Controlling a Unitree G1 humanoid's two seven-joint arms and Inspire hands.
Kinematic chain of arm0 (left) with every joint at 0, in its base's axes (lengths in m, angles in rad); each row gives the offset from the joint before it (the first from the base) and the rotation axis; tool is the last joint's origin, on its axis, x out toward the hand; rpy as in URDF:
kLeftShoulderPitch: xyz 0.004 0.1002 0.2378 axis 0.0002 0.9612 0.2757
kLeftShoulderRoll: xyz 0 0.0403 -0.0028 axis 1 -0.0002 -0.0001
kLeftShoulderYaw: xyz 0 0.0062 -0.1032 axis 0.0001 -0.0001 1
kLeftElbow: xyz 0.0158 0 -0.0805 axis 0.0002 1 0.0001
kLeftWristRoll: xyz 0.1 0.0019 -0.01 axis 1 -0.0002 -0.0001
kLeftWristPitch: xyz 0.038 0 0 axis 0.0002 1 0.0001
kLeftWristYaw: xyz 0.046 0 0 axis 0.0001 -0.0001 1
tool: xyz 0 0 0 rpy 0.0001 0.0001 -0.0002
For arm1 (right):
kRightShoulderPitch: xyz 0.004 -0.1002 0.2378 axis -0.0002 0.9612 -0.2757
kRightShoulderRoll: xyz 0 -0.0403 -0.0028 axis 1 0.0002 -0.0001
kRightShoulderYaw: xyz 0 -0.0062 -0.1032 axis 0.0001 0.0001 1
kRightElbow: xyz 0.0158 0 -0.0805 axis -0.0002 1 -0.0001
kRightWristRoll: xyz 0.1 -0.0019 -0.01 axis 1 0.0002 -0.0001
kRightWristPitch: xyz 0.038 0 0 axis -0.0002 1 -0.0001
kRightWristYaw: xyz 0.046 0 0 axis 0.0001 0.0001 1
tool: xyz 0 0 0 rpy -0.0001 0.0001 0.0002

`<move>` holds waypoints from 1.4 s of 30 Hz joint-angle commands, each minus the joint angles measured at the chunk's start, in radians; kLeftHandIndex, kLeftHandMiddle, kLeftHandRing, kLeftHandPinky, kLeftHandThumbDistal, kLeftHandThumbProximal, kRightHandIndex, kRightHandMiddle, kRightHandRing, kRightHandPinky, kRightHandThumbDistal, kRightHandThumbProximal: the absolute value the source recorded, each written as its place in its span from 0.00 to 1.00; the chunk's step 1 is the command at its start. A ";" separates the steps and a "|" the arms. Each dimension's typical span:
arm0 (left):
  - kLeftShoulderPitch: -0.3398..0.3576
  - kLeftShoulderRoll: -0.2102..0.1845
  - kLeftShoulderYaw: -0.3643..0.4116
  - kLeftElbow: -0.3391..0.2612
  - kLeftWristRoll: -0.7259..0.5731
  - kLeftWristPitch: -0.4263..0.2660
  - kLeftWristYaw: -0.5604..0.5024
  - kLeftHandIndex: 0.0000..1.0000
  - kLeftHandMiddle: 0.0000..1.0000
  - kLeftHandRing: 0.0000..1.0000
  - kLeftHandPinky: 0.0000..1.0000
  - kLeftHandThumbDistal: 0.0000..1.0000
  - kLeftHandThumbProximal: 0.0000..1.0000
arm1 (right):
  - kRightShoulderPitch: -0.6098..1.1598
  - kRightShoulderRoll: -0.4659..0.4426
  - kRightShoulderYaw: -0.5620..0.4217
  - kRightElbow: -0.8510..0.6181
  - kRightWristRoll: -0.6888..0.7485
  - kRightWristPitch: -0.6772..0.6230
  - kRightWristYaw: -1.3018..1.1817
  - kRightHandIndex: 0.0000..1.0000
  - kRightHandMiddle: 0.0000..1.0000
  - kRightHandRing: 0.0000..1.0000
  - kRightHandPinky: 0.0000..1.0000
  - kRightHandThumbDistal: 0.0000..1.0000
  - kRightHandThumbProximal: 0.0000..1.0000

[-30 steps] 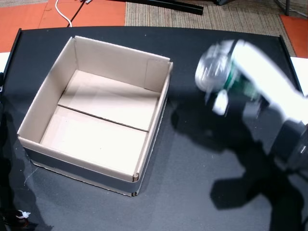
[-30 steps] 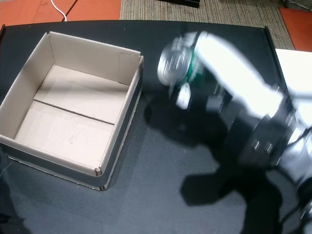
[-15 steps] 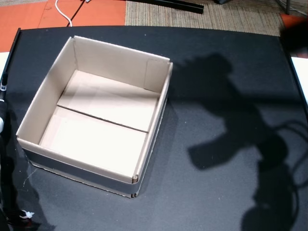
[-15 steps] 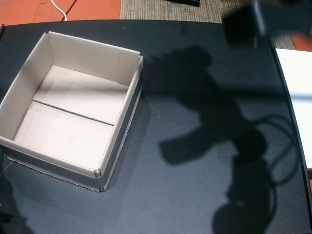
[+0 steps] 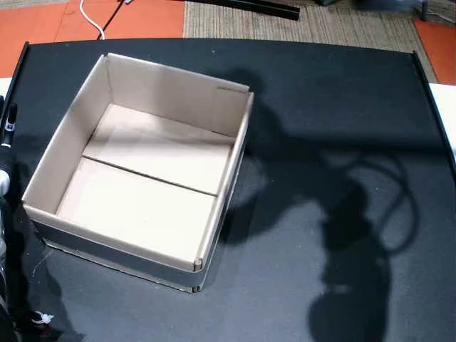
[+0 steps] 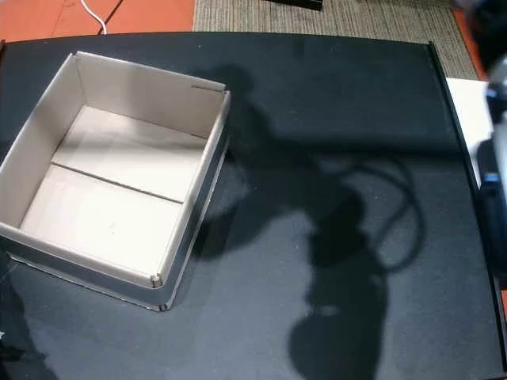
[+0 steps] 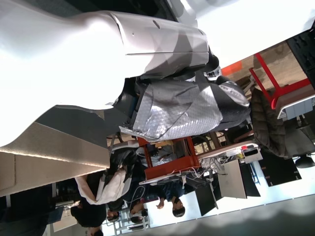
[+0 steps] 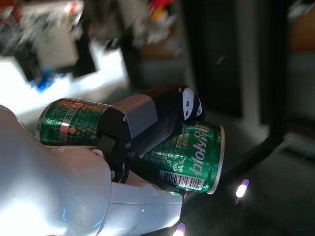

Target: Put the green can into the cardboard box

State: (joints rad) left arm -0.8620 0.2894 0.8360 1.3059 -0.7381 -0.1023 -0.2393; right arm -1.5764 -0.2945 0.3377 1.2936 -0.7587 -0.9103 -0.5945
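Right wrist view: the right hand [image 8: 98, 167] is clamped on the green can [image 8: 192, 152], a dark finger [image 8: 157, 115] wrapped across its side; the can lies tilted, its rim toward 4 o'clock. In both head views the cardboard box [image 5: 68, 135] sits open at about 9 o'clock on the black table [image 5: 342, 107], its floor bare; no can shows there. Left wrist view: the left hand [image 7: 98, 49] appears as a pale shell; finger state cannot be told.
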 commanded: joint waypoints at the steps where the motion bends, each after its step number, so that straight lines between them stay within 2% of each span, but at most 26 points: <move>1: 0.003 -0.008 0.000 0.006 0.008 -0.006 -0.012 0.35 0.37 0.47 0.76 0.00 0.85 | -0.038 0.065 0.024 0.003 0.016 0.000 0.072 0.03 0.04 0.08 0.29 0.42 0.11; 2: 0.003 -0.009 0.000 0.006 0.008 -0.005 -0.011 0.35 0.36 0.46 0.75 0.00 0.84 | -0.042 0.089 0.040 0.004 0.012 -0.001 0.109 0.06 0.07 0.12 0.30 0.43 0.17; 4: 0.003 -0.012 0.001 0.006 0.007 -0.005 -0.012 0.34 0.34 0.45 0.74 0.00 0.84 | -0.044 0.133 0.081 0.003 -0.004 -0.013 0.167 0.03 0.03 0.09 0.27 0.44 0.23; 5: 0.003 -0.015 0.003 0.005 0.006 -0.007 -0.014 0.33 0.33 0.45 0.74 0.00 0.84 | -0.041 0.152 0.107 0.001 -0.021 -0.018 0.177 0.01 0.01 0.05 0.25 0.45 0.24; 7: 0.003 -0.020 0.006 0.004 0.003 -0.008 -0.016 0.33 0.32 0.45 0.75 0.00 0.84 | -0.028 0.175 0.156 -0.002 -0.055 -0.036 0.167 0.00 0.00 0.00 0.23 0.54 0.13; 10: 0.003 -0.025 0.006 0.002 0.003 -0.012 -0.021 0.33 0.33 0.46 0.76 0.00 0.85 | -0.012 0.182 0.197 0.001 -0.078 -0.056 0.173 0.00 0.00 0.02 0.25 0.54 0.08; 13: 0.004 -0.029 0.005 0.001 0.005 -0.018 -0.022 0.31 0.31 0.45 0.74 0.00 0.83 | 0.002 0.181 0.231 0.007 -0.103 -0.051 0.155 0.00 0.00 0.00 0.26 0.55 0.13; 18: 0.002 -0.031 0.008 0.000 0.002 -0.019 -0.015 0.31 0.31 0.45 0.72 0.00 0.80 | 0.025 0.175 0.262 0.018 -0.115 -0.028 0.159 0.00 0.00 0.07 0.25 0.61 0.02; 20: 0.003 -0.030 0.006 0.000 0.004 -0.016 -0.015 0.32 0.32 0.45 0.75 0.00 0.80 | 0.030 0.167 0.283 0.021 -0.130 -0.011 0.150 0.17 0.05 0.10 0.27 0.60 0.03; 22: 0.003 -0.030 0.006 -0.001 0.005 -0.013 -0.016 0.32 0.32 0.45 0.76 0.00 0.81 | 0.039 0.165 0.303 0.024 -0.144 0.016 0.142 0.09 0.02 0.07 0.29 0.59 0.02; 23: 0.003 -0.031 0.007 -0.001 0.004 -0.013 -0.017 0.33 0.32 0.46 0.76 0.00 0.81 | 0.046 0.172 0.308 0.028 -0.144 0.033 0.155 0.09 0.00 0.04 0.28 0.58 0.00; 25: 0.001 -0.033 0.006 -0.002 0.004 -0.017 -0.015 0.34 0.32 0.45 0.75 0.00 0.81 | 0.063 0.204 0.252 0.053 -0.058 0.077 0.356 0.04 0.02 0.09 0.32 0.39 0.00; 26: 0.001 -0.033 0.007 -0.001 0.003 -0.015 -0.014 0.34 0.33 0.45 0.74 0.00 0.81 | 0.067 0.224 0.214 0.068 -0.001 0.119 0.511 0.03 0.02 0.10 0.34 0.28 0.06; 27: 0.000 -0.033 0.008 -0.001 0.002 -0.015 -0.014 0.35 0.33 0.45 0.74 0.00 0.82 | 0.066 0.243 0.176 0.081 0.052 0.171 0.685 0.09 0.08 0.15 0.35 0.22 0.13; 28: -0.001 -0.035 0.009 -0.001 0.001 -0.015 -0.014 0.35 0.33 0.46 0.74 0.00 0.82 | 0.063 0.258 0.151 0.090 0.089 0.233 0.833 0.12 0.10 0.17 0.35 0.29 0.21; 29: -0.001 -0.036 0.008 -0.002 0.001 -0.017 -0.016 0.33 0.33 0.46 0.74 0.00 0.82 | 0.059 0.270 0.143 0.094 0.101 0.283 0.948 0.10 0.08 0.17 0.35 0.34 0.28; 31: -0.002 -0.040 0.008 -0.003 0.001 -0.019 -0.017 0.33 0.34 0.48 0.75 0.00 0.81 | 0.059 0.288 0.136 0.095 0.115 0.357 1.103 0.06 0.07 0.18 0.32 0.43 0.33; 34: -0.009 -0.052 0.009 -0.005 0.001 -0.034 0.003 0.36 0.38 0.52 0.76 0.00 0.77 | 0.079 0.303 0.115 0.086 0.149 0.413 1.251 0.08 0.09 0.18 0.28 0.39 0.34; 36: -0.011 -0.057 0.007 -0.006 0.002 -0.033 -0.001 0.43 0.46 0.57 0.81 0.00 0.83 | 0.096 0.311 0.097 0.076 0.172 0.448 1.322 0.03 0.05 0.14 0.27 0.37 0.34; 39: -0.014 -0.064 0.006 -0.009 0.001 -0.033 -0.004 0.41 0.51 0.64 0.87 0.00 0.90 | 0.121 0.324 0.077 0.065 0.204 0.503 1.391 0.00 0.02 0.11 0.32 0.41 0.33; 41: -0.014 -0.069 0.006 -0.009 0.001 -0.036 -0.010 0.41 0.53 0.65 0.87 0.00 0.90 | 0.133 0.330 0.081 0.059 0.204 0.503 1.412 0.00 0.01 0.10 0.32 0.37 0.36; 42: -0.014 -0.071 0.007 -0.009 0.000 -0.037 -0.011 0.43 0.54 0.65 0.86 0.00 0.90 | 0.138 0.334 0.082 0.057 0.205 0.499 1.428 0.00 0.00 0.08 0.33 0.30 0.34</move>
State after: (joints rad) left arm -0.8739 0.2248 0.8429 1.3025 -0.7389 -0.1276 -0.2473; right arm -1.4423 0.0346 0.4287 1.3687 -0.5807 -0.4085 0.8158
